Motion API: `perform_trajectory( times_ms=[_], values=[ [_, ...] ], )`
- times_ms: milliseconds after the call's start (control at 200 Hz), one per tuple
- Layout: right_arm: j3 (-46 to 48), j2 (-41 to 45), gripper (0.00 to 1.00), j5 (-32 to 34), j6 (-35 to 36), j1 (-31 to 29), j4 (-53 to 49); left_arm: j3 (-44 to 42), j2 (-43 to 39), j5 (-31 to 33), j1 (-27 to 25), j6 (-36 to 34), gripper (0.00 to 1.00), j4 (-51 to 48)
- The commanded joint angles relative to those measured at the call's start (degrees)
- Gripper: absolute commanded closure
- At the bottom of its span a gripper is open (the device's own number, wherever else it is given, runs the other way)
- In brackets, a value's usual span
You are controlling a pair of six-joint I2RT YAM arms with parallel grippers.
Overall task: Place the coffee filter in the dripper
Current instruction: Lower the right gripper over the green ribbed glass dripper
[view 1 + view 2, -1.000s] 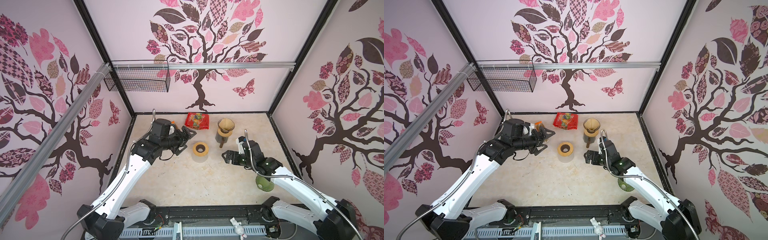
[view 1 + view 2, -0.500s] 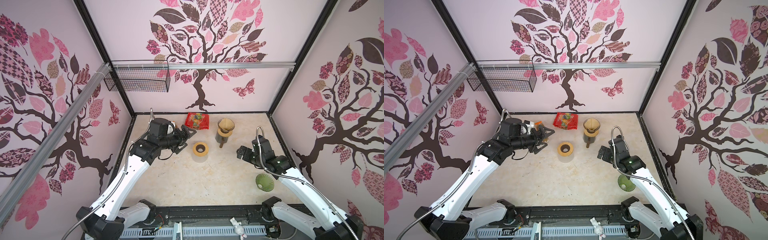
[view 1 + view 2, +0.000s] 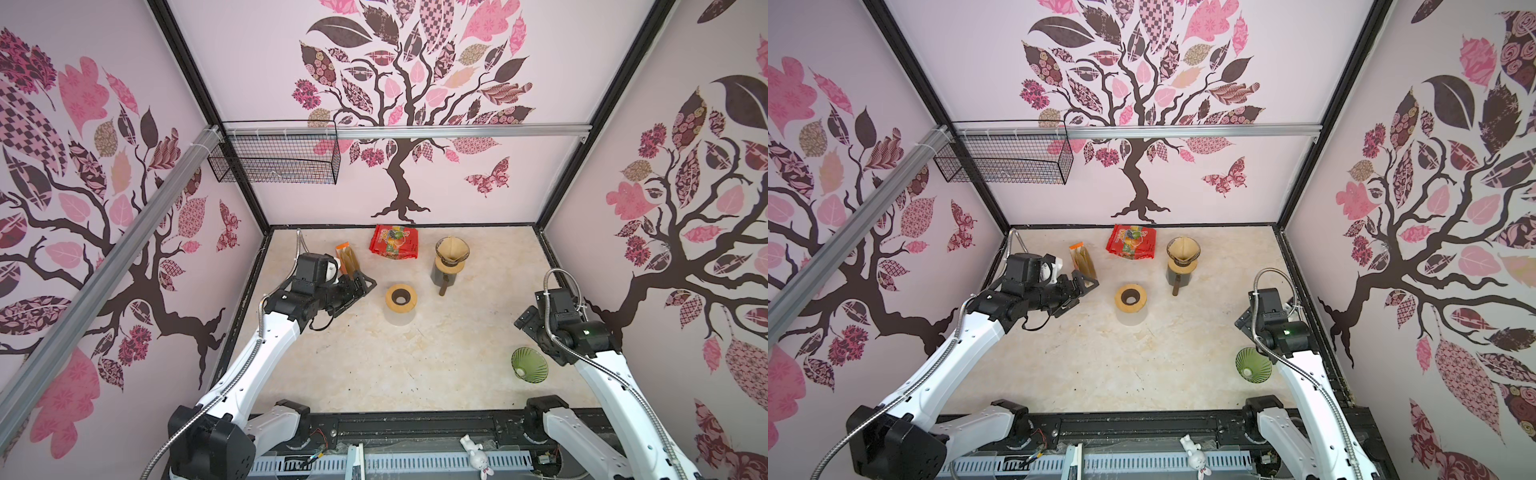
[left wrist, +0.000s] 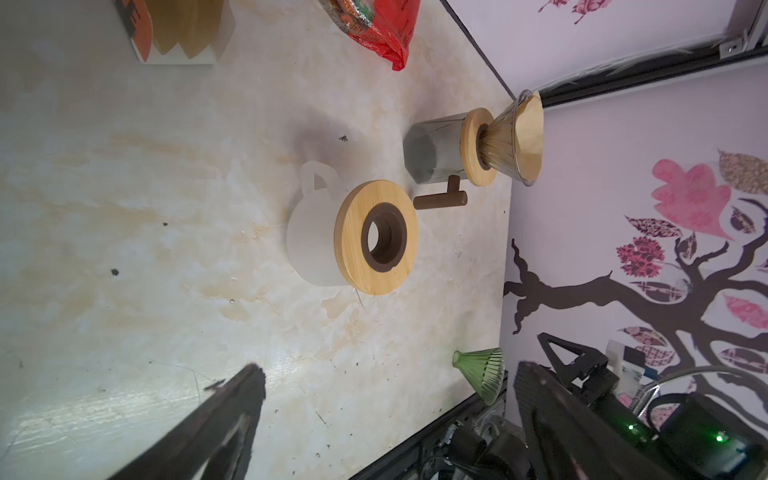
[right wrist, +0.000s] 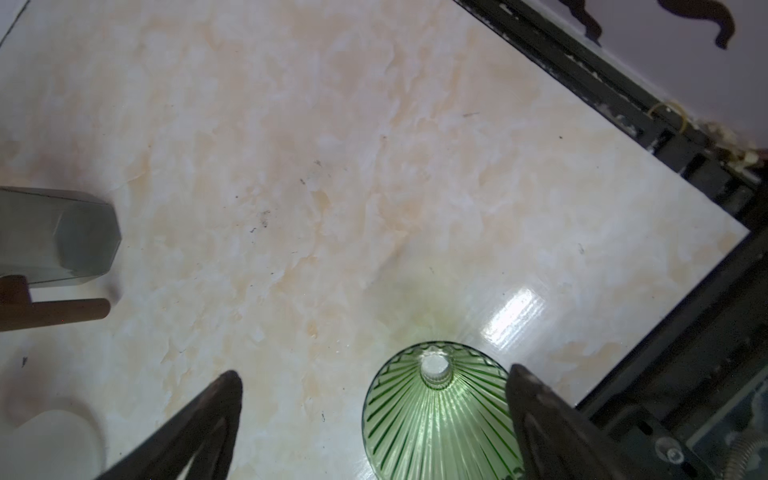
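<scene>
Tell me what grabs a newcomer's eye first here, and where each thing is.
The pink-and-brown tree mural at the back dominates. On the table, a bright red snack bag lies at the back, with a tan paper filter sitting in the clear dripper just to its right. A green glass cone rests at the front right, near the right arm.
</scene>
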State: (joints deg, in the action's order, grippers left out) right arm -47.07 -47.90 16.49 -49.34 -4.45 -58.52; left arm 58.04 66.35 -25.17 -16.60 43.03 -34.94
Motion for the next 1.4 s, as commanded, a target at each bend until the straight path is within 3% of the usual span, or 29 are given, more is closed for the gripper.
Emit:
perform_trajectory(
  times_ms=[0, 235, 585, 780, 1395],
  values=[
    [2.2, -0.3, 0.0, -0.8, -3.9, 1.9, -5.5, -2.9, -0.4, 1.6, 0.1, -7.4, 0.03, 2.4],
    [2.9, 2.6, 0.0, 0.7, -8.0, 2.3, -9.6, -6.2, -0.8, -2.0, 2.2, -7.0, 0.03, 3.3],
    [4.4, 3.1, 0.12, -1.3, -7.4, 2.3, -11.0, -5.7, -1.1, -1.3, 2.2, -7.1, 0.03, 2.5],
    [5.7, 2.1, 0.14, -4.7, -9.8, 2.3, -10.3, -5.5, -1.0, -0.6, 2.3, -7.1, 0.03, 1.9],
    [6.4, 1.5, 0.24, -5.8, -9.1, 2.3, -7.7, -5.2, -1.1, 1.0, 2.3, -7.0, 0.03, 0.8]
  ],
)
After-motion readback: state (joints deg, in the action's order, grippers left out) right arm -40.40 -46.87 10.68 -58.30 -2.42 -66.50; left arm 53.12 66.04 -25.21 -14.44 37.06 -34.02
